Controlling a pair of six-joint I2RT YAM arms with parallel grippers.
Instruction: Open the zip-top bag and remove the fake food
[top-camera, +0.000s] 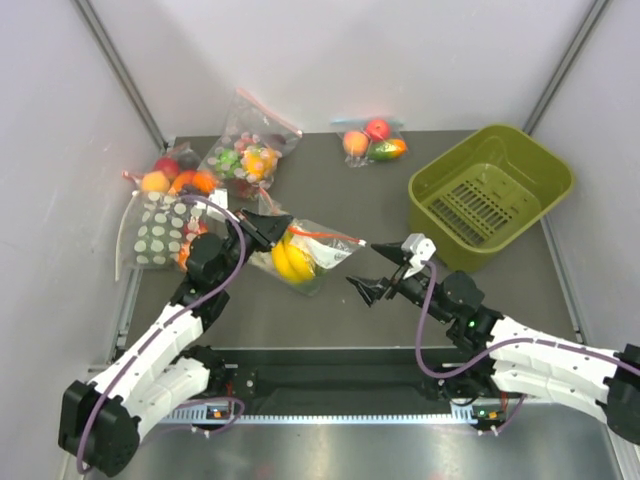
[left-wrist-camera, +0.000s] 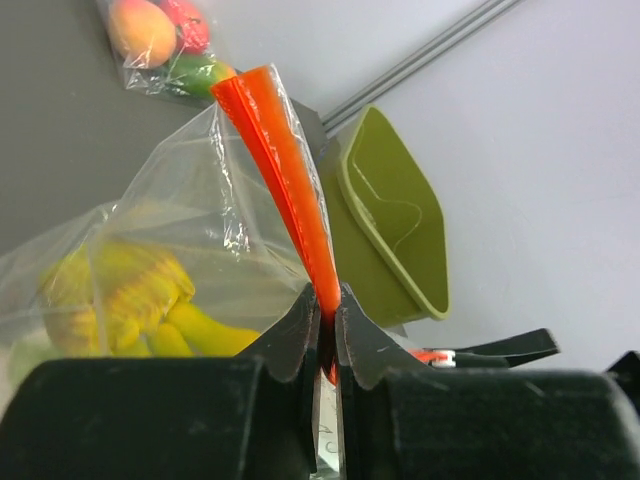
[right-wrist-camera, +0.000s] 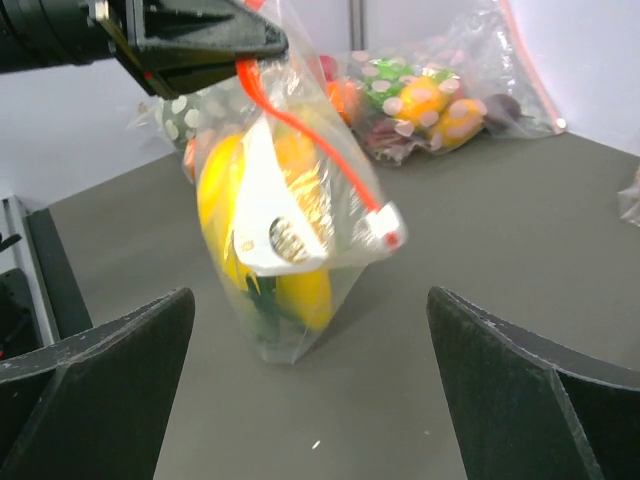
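— Two questions: where is the zip-top bag, and what has hold of it?

— It is on the table, well to the left of the green tub, about level with the tub's near corner. The left tool has its jaws pressed together on the red-orange zip strip, partway along it. The bag hangs from that pinch, and its bottom edge seems to touch the table.

— And inside?

— The fake food. The yellow bananas show plainly through the plastic. There is something dark green low down that I cannot make out. The white slider sits at the end of the strip nearer the tub. Whether the zip is parted, I cannot tell.

— The other tool?

— The right tool is between the bag and the tub, jaws spread wide, gripping nothing. In the right wrist view the slider lies ahead of the gap, apart from both fingers.

— Anything else about?

— A white-dotted bag lies farther from the tub, beyond the zip-top bag. A bag of multicoloured pieces lies near it, towards the back wall. A small bag of fruit sits near the tub's far left corner.
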